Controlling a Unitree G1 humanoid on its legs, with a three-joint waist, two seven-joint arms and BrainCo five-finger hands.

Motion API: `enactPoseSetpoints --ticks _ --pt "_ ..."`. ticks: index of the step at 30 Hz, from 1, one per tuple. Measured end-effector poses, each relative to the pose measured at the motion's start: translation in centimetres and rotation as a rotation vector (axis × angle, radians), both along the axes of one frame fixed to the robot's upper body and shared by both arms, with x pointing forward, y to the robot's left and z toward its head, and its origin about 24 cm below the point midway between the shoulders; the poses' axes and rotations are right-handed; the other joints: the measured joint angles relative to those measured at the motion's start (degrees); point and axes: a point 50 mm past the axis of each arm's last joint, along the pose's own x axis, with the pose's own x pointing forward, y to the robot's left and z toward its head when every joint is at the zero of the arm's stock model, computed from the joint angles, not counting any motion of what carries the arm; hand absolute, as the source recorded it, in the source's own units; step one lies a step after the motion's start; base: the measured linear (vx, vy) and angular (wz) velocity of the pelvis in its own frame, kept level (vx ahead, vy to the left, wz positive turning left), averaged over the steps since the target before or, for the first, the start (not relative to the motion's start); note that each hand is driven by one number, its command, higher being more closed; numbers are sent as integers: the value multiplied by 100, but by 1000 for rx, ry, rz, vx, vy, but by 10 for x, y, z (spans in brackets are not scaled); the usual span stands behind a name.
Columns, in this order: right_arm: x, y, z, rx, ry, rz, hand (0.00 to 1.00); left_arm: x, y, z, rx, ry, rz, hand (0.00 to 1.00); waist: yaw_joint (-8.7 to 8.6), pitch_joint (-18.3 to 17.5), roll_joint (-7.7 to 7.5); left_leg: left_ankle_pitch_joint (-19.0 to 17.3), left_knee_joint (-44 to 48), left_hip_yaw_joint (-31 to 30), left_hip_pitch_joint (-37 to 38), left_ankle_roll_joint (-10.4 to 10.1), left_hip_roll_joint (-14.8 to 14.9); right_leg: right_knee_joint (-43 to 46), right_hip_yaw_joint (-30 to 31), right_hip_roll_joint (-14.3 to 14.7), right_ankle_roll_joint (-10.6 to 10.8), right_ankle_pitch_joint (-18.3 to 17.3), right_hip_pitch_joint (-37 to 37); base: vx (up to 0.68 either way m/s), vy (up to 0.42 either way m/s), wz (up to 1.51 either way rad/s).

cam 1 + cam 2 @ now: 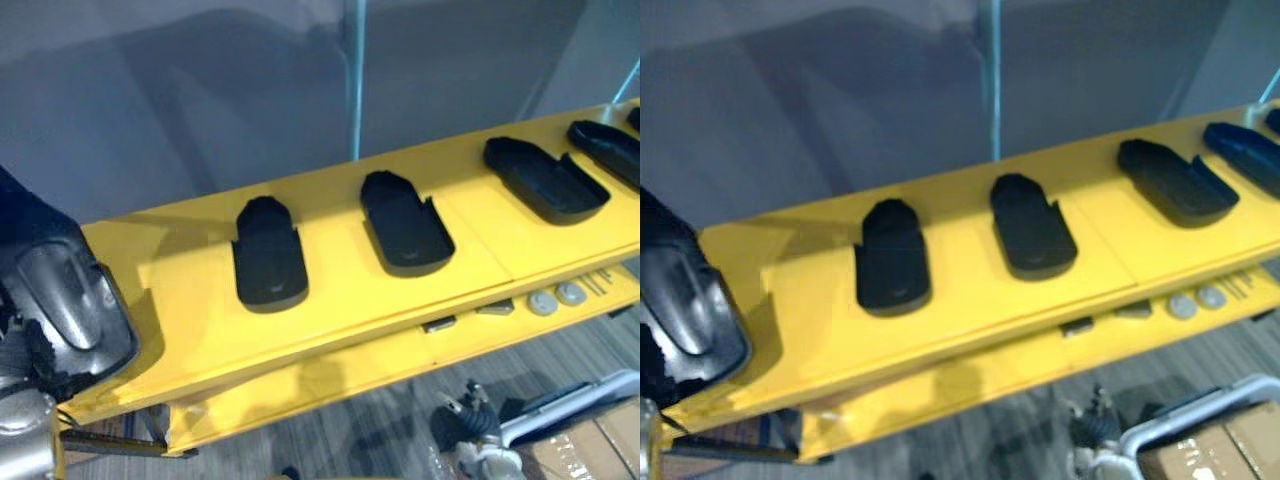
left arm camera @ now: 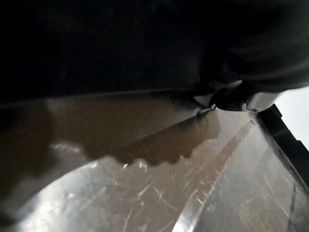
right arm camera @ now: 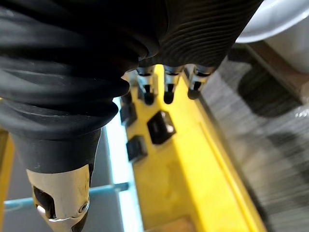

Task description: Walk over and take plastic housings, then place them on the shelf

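Several black plastic housings lie in a row on the yellow shelf: one left of middle, one in the middle, one further right, and more at the right end. At the shelf's left end a glossy dark housing rests against my left hand; how the hand grips it is hidden. My right hand hangs low in front of the shelf with its fingers straight and nothing in it; it also shows as the right hand below the shelf's front edge.
A lower yellow tier carries small grey parts. A teal pole and a grey wall stand behind the shelf. A white-framed cart with a cardboard box stands on the floor at the lower right.
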Motion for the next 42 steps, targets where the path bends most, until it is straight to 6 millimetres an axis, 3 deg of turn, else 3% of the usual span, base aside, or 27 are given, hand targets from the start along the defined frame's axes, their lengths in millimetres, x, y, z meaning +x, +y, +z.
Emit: enactPoseSetpoints --ticks 3,10,16,22,30,42 --pt "-10 -4 -6 -2 61 -10 0 4 17 8 -9 58 -14 100 -4 1 1 2 -1 16 1 -3 6 -5 -3 5 0 0 -4 0 0 0" --pt "-29 -7 -18 19 141 -45 0 17 29 17 -21 190 -129 100 -30 0 1 4 -27 226 85 -7 18 1 162 3 3 2 -62 -6 5 -13" --pt "-48 -16 -23 28 194 -121 0 28 29 20 -45 292 -245 100 -140 -12 -2 7 -46 377 132 -11 28 13 342 4 35 29 -158 -15 8 -17" --pt "-56 -18 -27 43 223 -133 0 29 30 9 -88 420 -299 100 -276 -17 -4 12 -71 530 197 -20 29 -6 485 8 21 94 -191 -5 10 -12" --pt "-64 -22 -29 -33 287 -93 0 26 35 2 14 553 -250 100 -299 -24 -17 12 -66 552 210 -20 30 -12 513 10 14 111 -202 -3 2 -1" --pt "-75 -28 -32 -18 343 -158 0 13 44 -6 29 598 -131 100 -417 -60 -117 11 -73 623 194 -20 30 -32 582 15 -4 133 -265 4 0 -2"
